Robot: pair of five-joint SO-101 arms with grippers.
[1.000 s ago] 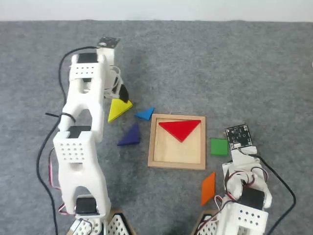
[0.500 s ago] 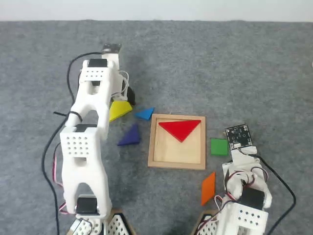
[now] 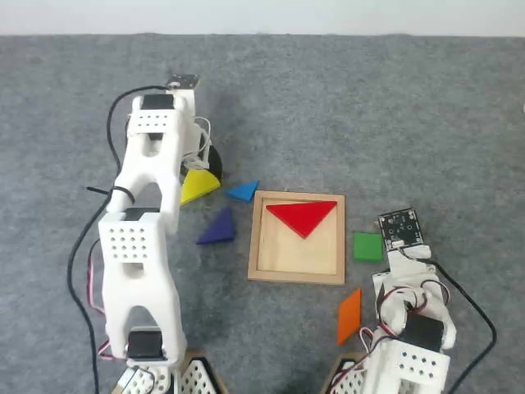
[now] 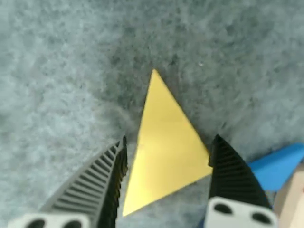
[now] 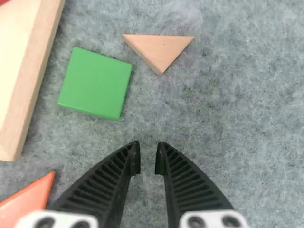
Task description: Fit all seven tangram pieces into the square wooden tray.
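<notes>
The square wooden tray [image 3: 297, 271] holds a red triangle [image 3: 302, 216]. A yellow triangle [image 3: 199, 185] lies on the carpet left of the tray, and my left gripper [image 3: 207, 162] hangs over its far end. In the left wrist view the left gripper [image 4: 168, 142] is open, one finger on each side of the yellow triangle [image 4: 164, 147]. My right gripper [image 5: 147, 156] is shut and empty, low over the carpet near a green square [image 5: 95, 83] and a tan triangle [image 5: 159, 50].
A small blue triangle [image 3: 243, 191] and a dark blue triangle [image 3: 218, 227] lie left of the tray. The green square [image 3: 367, 246] sits right of the tray and an orange parallelogram [image 3: 349, 315] lies below it. The right arm [image 3: 406, 279] stands at the front right.
The left arm came down slightly over the yellow triangle. The triangle and the right arm have not moved.
</notes>
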